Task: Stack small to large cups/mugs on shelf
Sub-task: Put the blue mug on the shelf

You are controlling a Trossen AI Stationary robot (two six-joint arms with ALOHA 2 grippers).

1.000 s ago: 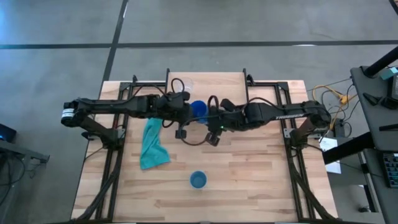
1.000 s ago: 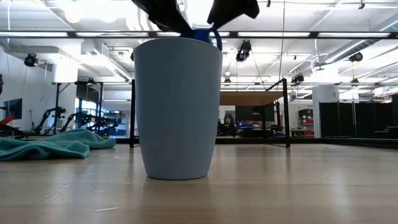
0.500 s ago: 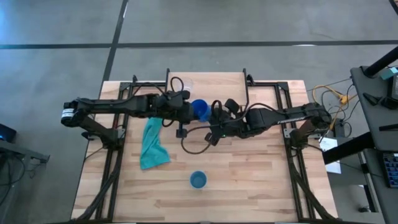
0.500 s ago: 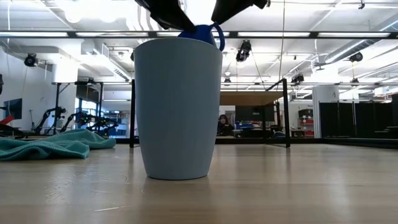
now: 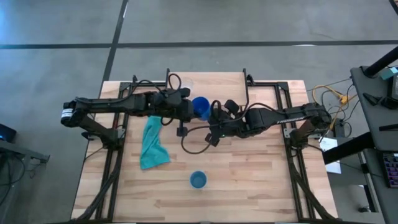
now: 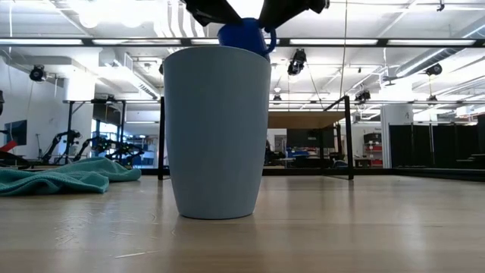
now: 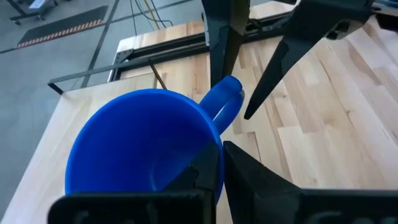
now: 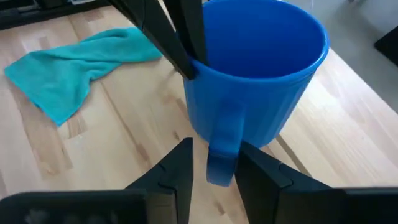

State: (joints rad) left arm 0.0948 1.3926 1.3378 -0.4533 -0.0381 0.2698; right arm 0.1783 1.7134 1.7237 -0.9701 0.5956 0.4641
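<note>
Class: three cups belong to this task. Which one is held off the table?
The dark blue mug: the left gripper pinches its rim, lifting it, unlike the light blue cup standing alone on the table.

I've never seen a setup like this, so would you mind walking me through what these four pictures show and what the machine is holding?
It is a robot with two dark arms at a wooden table. One picture looks straight down, one sits at tabletop height, and two come from cameras on the wrists. The left gripper is shut on the rim of a dark blue mug, holding it above the table. The right gripper has its fingers open on either side of the mug's handle, as if for a handover. On the table lie a teal cloth and a lighter blue cup, which looms large in the low picture. A clear glass cup stands at the far edge.
</note>
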